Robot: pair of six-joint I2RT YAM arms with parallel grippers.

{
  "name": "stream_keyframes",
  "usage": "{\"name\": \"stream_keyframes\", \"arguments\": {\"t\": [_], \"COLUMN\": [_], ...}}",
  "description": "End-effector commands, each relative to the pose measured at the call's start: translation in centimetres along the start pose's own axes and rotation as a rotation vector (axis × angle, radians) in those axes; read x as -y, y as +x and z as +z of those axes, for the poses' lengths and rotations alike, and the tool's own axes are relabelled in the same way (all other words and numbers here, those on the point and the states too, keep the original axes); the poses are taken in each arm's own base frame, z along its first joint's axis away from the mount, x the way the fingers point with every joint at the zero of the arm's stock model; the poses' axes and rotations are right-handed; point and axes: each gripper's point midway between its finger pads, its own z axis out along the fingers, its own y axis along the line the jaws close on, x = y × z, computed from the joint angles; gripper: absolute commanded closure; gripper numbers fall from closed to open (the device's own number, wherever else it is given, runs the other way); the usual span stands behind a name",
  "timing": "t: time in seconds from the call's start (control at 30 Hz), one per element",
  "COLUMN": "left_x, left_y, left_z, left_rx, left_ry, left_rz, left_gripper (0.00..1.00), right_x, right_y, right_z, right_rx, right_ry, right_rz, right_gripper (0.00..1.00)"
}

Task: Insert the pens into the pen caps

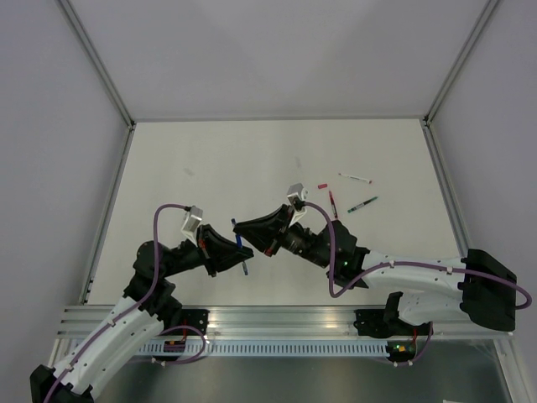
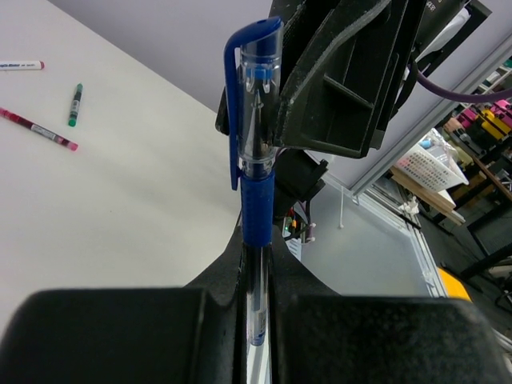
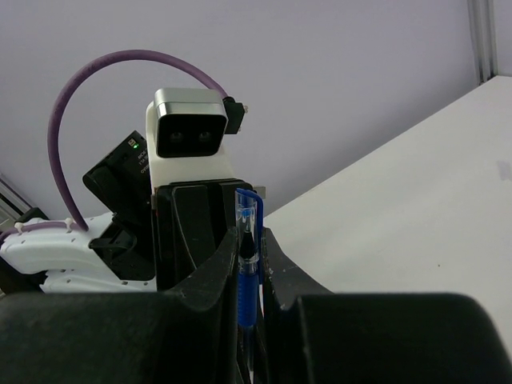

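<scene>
The left claw (image 2: 256, 320) is clenched on the blue pen (image 2: 257, 200), held up off the counter (image 1: 252, 159). The right claw (image 3: 250, 312) looks clamped around its blue cap (image 2: 254, 96). I'd press straight along the pen, without tilting, until the cap seats.

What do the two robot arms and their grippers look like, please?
The left arm and right arm have white link shells and black joints. Each carries a purple cable looping to a silver-grey wrist camera. The left gripper and right gripper are black and wedge-shaped, with two flat fingers.
</scene>
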Motion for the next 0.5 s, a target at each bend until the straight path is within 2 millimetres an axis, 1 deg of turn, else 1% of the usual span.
{"name": "stream_keyframes", "arguments": {"t": [0.0, 0.27, 0.33, 0.47], "left_x": [-0.1, -0.4, -0.3, -0.3], "left_y": [-2.2, -2.2, -2.2, -2.1], "left_z": [0.2, 0.2, 0.2, 0.1], "left_rx": [0.074, 0.067, 0.063, 0.067], "left_ry": [-0.039, -0.055, -0.047, -0.046], "left_rz": [0.060, 0.071, 0.079, 0.088], "left_gripper": [0.98, 0.98, 0.98, 0.98], "right_x": [-1.7, -2.0, -2.0, -2.0], "right_y": [1.5, 3.4, 3.4, 3.3], "right_z": [-0.4, -1.6, -1.9, -2.0], "right_rx": [-0.045, -0.130, -0.130, -0.128], "right_ry": [-0.080, -0.100, -0.101, -0.094], "right_rz": [0.007, -0.029, -0.033, -0.032], "right_gripper": [1.00, 1.00, 1.00, 0.93]}}
